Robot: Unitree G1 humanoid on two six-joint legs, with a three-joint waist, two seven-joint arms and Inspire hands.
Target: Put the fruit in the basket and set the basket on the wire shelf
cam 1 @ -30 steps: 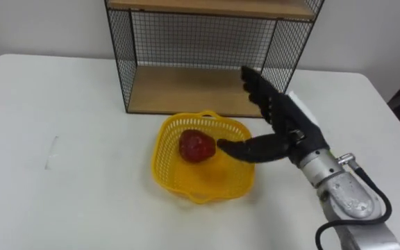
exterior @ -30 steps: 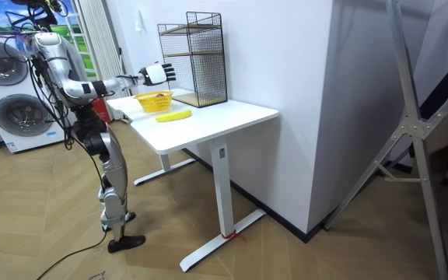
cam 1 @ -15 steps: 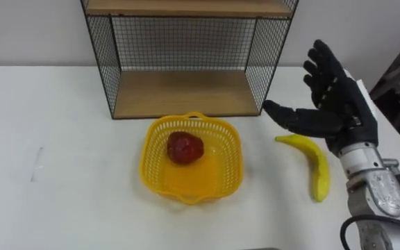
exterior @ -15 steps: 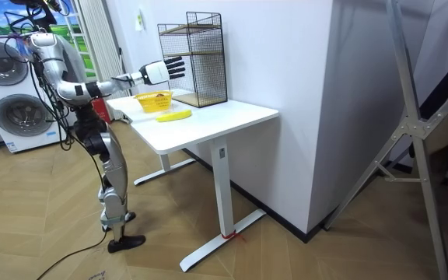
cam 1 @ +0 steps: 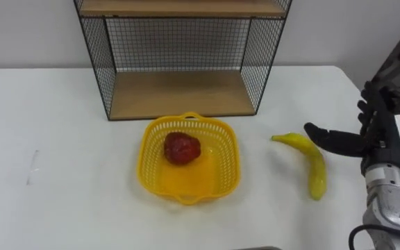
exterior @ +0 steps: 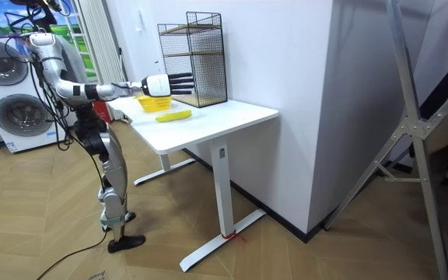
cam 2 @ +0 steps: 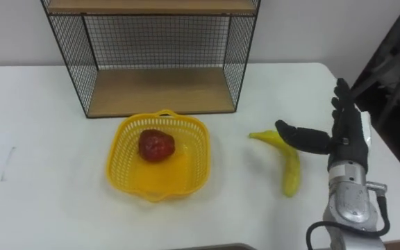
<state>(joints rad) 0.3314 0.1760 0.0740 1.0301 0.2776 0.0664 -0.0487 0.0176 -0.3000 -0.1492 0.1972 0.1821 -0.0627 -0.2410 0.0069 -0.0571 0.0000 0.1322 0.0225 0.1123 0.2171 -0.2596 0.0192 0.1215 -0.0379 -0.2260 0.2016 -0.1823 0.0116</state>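
Note:
A yellow plastic basket [cam 1: 222,149] [cam 2: 194,155] [exterior: 154,101] sits on the white table in front of the wire shelf [cam 1: 179,90] [cam 2: 155,89] [exterior: 197,58]. A red fruit [cam 1: 182,148] [cam 2: 156,145] lies inside the basket. A yellow banana [cam 1: 314,169] [cam 2: 289,167] [exterior: 173,115] lies on the table to the basket's right. My right hand [cam 1: 373,139] [cam 2: 342,139] [exterior: 160,83] hovers open just right of the banana, thumb reaching over its far end, holding nothing.
The shelf has a wooden bottom board and a wooden board above it, both bare. The table [cam 1: 61,194] has open room to the left of the basket. Its right edge lies close behind my right hand. Washing machines [exterior: 10,93] stand behind me.
My right hand has swung from over the basket's right rim out to the right and now hovers beside the banana. The camera has shifted right, and my right arm no longer hides the banana.

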